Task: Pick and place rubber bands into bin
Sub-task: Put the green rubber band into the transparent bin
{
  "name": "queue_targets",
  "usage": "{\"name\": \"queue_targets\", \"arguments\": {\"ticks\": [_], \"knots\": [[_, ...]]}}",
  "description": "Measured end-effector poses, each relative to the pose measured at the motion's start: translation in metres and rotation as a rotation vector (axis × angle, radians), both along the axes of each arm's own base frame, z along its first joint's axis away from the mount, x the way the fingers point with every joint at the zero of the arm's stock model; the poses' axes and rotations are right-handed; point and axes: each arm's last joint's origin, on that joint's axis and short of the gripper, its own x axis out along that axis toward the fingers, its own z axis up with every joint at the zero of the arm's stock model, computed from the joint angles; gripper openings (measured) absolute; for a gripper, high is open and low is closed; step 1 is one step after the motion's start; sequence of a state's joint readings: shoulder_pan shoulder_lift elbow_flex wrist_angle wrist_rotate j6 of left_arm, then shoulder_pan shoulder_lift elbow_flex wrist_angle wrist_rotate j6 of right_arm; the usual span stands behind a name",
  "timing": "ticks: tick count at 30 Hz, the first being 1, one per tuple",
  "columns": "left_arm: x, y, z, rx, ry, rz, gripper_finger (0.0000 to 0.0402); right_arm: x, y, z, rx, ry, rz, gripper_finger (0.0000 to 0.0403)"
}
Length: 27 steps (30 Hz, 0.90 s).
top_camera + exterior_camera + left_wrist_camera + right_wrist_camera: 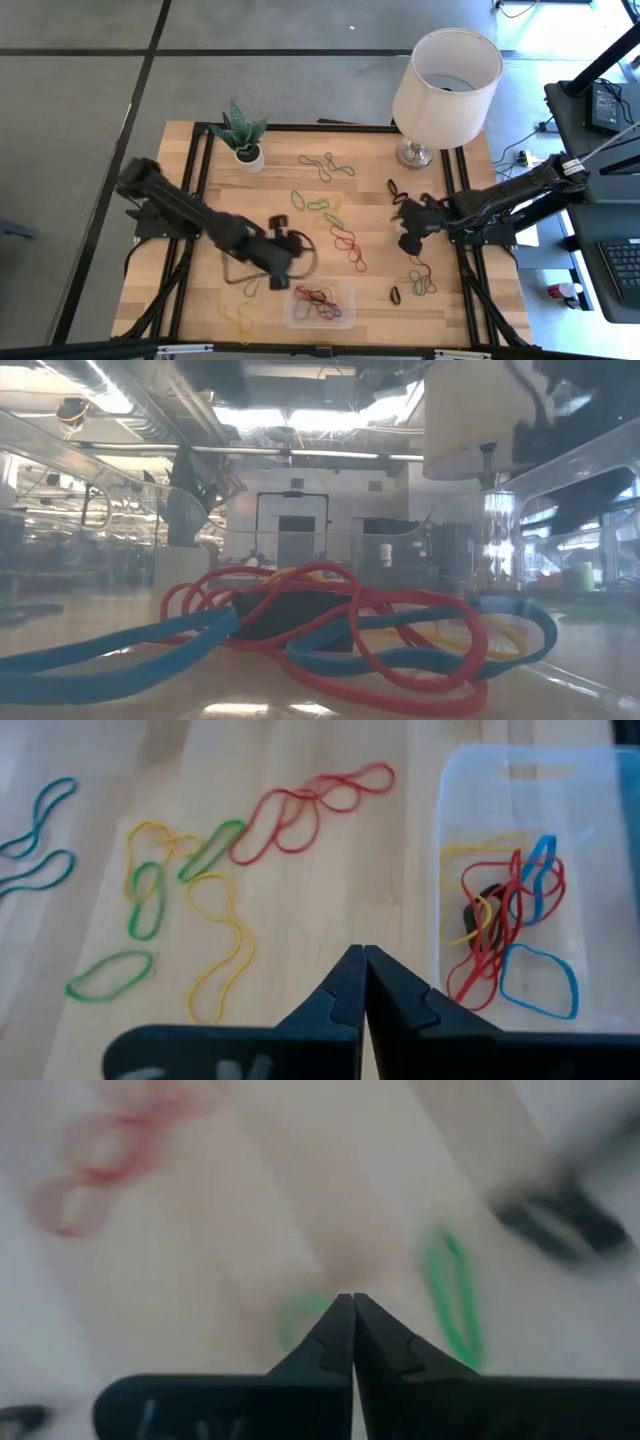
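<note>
Left wrist view: the left tool [364,982] is pressed together, empty, the bin [610,840] just beside it. The right tool [352,1335] is pressed together over green rubber bands [452,1295].

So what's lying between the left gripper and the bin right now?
Bare wood. In the left wrist view, the shut left gripper sits just beside the bin, with no bands in that gap.

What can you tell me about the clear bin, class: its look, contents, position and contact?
The bin is a shallow, clear plastic rectangle with rounded corners, lying flat on the wooden table near its front edge. A tangle of red, blue, yellow and black rubber bands lies inside it. The left gripper, shut, is beside the bin without touching it.
</note>
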State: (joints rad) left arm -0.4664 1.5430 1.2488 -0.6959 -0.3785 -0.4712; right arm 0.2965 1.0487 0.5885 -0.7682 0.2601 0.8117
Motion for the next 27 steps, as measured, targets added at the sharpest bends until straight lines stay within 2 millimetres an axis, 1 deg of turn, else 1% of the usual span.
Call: {"name": "queue_targets", "arguments": {"ticks": [3, 6, 11, 14, 19, 23, 27], "knots": [[-0.033, 0.017, -0.003, -0.031, -0.097, 0.026, 0.0002, -0.011, -0.005, -0.005, 0.050, 0.120, -0.171, 0.0003], [-0.063, 0.033, -0.007, -0.054, -0.181, 0.041, 0.0002, -0.015, -0.007, -0.008, 0.105, 0.181, -0.302, 0.0012], [-0.105, 0.055, -0.014, -0.077, -0.277, 0.065, 0.0002, -0.010, -0.005, -0.012, 0.148, 0.175, -0.424, 0.0042], [-0.124, 0.065, -0.016, -0.094, -0.320, 0.071, 0.0002, -0.003, -0.003, -0.016, 0.174, 0.152, -0.466, 0.0063], [-0.144, 0.075, -0.018, -0.124, -0.377, 0.074, 0.0002, 0.007, 0.000, -0.025, 0.184, 0.158, -0.471, 0.0097], [-0.151, 0.079, -0.020, -0.127, -0.388, 0.061, 0.0002, 0.011, 0.001, -0.037, 0.150, 0.223, -0.480, 0.0112], [-0.152, 0.079, -0.018, -0.103, -0.390, 0.022, 0.0002, 0.015, 0.002, -0.052, 0.098, 0.301, -0.489, 0.0113]]}}
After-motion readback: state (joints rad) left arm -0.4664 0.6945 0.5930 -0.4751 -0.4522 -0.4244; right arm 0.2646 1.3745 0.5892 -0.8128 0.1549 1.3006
